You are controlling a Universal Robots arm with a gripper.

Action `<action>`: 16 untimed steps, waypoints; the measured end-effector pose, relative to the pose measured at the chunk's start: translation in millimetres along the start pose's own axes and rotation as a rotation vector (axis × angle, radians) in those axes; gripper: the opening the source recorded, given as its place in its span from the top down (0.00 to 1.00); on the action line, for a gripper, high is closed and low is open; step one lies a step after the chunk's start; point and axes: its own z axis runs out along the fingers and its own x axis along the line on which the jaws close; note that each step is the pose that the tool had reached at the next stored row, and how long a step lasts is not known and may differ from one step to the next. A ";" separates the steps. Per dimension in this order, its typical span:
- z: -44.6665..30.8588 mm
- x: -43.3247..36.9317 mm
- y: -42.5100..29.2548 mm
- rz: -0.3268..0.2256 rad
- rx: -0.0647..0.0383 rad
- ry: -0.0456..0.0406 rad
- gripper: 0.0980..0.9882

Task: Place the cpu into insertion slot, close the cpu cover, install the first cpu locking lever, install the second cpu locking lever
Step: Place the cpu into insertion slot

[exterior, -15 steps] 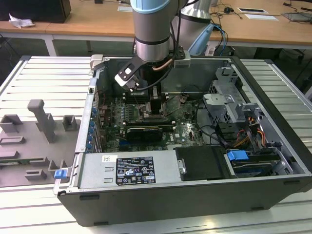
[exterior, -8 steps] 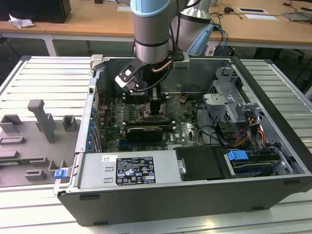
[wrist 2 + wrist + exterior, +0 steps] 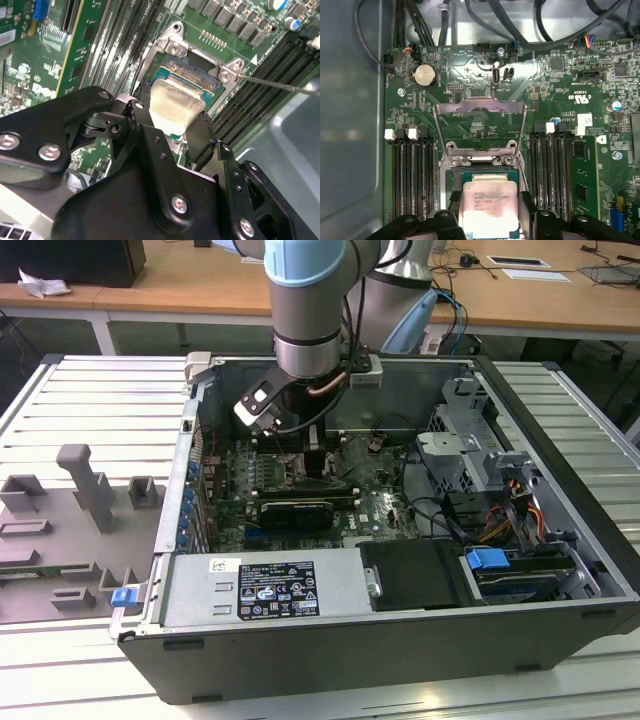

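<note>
The cpu (image 3: pixel 489 205), a flat silver-grey square, sits between my gripper's (image 3: pixel 489 212) black fingers (image 3: pixel 526 207), low over the insertion slot (image 3: pixel 480 175) on the green motherboard. The chip (image 3: pixel 175 102) is tilted slightly over the socket's metal frame (image 3: pixel 227 70) in the second wrist view. The gripper is shut on the cpu. The cpu cover (image 3: pixel 480 104), a thin silver frame with an open centre, stands swung back from its hinge beyond the slot. A thin wire locking lever (image 3: pixel 280 84) sticks out beside the socket. In the exterior view the gripper (image 3: pixel 318 465) reaches down into the open computer case (image 3: pixel 560 410).
Memory slots (image 3: pixel 410 170) flank the socket on both sides. A long black expansion card (image 3: pixel 295 510), a drive cage (image 3: pixel 470 455) with cables and the power supply (image 3: pixel 265 590) crowd the case. Grey fixture blocks (image 3: pixel 85 485) stand at the exterior view's left.
</note>
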 end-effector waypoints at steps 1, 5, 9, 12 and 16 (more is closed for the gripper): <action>1.5 0.6 -1.1 -0.008 0.000 0.0007 0.52; 3.7 1.8 -1.4 -0.021 0.001 0.0019 0.52; 5.5 3.8 -1.6 -0.002 0.000 0.0003 0.52; 7.7 5.4 -1.8 0.000 0.000 0.0001 0.52; 11.0 7.0 -1.9 0.000 0.000 0.0001 0.52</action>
